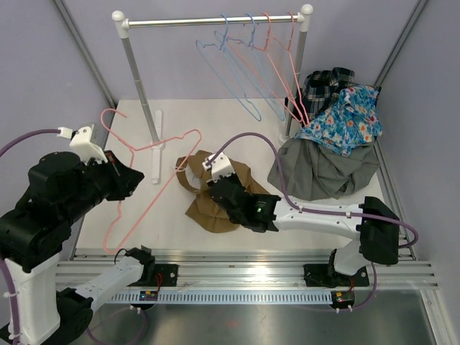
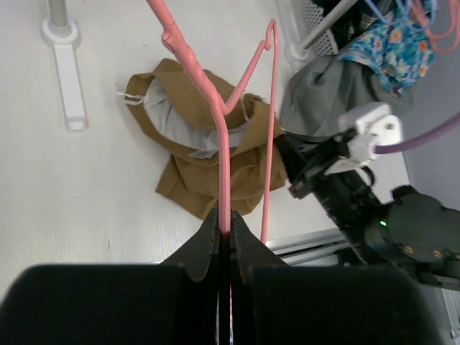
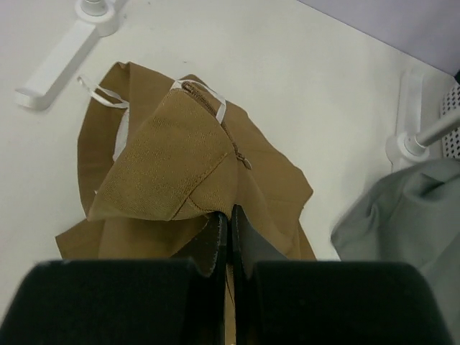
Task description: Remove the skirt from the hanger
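I read bare table (image 1: pixel 215 118) at twelve o'clock of the brown skirt (image 1: pixel 215 208), wide enough to pass. At nine o'clock the pink hanger (image 2: pixel 223 172) slants across the lane, with the rack's white foot (image 1: pixel 157 147) at ten. At three o'clock the grey cloth pile (image 1: pixel 323 176) crowds in.

I've got the top view looking down from above and behind the arm bases, whole table (image 1: pixel 165 223) out to the clothes rack (image 1: pixel 208 21). Left wrist view angles down across the brown skirt (image 2: pixel 208 180) toward the right arm (image 2: pixel 374 215). Right wrist view sits closer, directly over that same skirt, and all three share it.
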`<state>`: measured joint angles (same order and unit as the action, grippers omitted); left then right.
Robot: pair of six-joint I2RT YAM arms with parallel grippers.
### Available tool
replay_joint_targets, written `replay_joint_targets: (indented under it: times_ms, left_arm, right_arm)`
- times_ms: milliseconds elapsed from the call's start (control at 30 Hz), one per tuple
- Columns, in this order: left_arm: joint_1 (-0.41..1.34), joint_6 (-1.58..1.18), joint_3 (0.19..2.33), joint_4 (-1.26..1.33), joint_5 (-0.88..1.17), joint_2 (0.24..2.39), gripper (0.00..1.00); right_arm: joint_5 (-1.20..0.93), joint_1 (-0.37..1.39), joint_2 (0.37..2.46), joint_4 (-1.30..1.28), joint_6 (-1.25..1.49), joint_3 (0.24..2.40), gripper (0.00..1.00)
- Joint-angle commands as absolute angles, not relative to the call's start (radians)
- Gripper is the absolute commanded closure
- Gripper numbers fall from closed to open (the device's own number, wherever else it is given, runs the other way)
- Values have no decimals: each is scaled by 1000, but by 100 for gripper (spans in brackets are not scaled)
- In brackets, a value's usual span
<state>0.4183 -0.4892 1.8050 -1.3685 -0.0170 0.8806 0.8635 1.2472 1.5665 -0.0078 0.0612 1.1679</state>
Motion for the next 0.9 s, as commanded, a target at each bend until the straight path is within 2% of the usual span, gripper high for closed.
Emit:
replay_joint_targets:
  times_ms: [0, 100, 200, 367, 433, 667, 867]
  left_arm:
    - [422, -495, 1718, -1442, -80, 896, 100]
    - [422, -506, 1652, -1387, -177, 882, 100]
    - [422, -500, 1620, -1338, -264, 888, 100]
    - [422, -460, 1612, -1275, -333, 951, 100]
    - [422, -442, 1611, -1241, -337, 968, 100]
    - [422, -413, 1640, -1187, -351, 1040, 100]
    - [422, -399, 1635, -1135, -361, 1080, 100]
  right_arm:
    - [956, 1252, 1409, -41, 215, 1137, 100]
    - [1040, 1262, 1254, -38, 224, 1046, 100]
    - [1087, 1264, 1082, 35, 117, 976, 100]
    - [1198, 1258, 921, 200, -277, 1018, 100]
    - [1215, 1243, 910, 256, -436, 1055, 100]
    - [1157, 1161, 842, 467, -684, 1150, 100]
    - [1017, 1005, 960, 402, -802, 1360, 100]
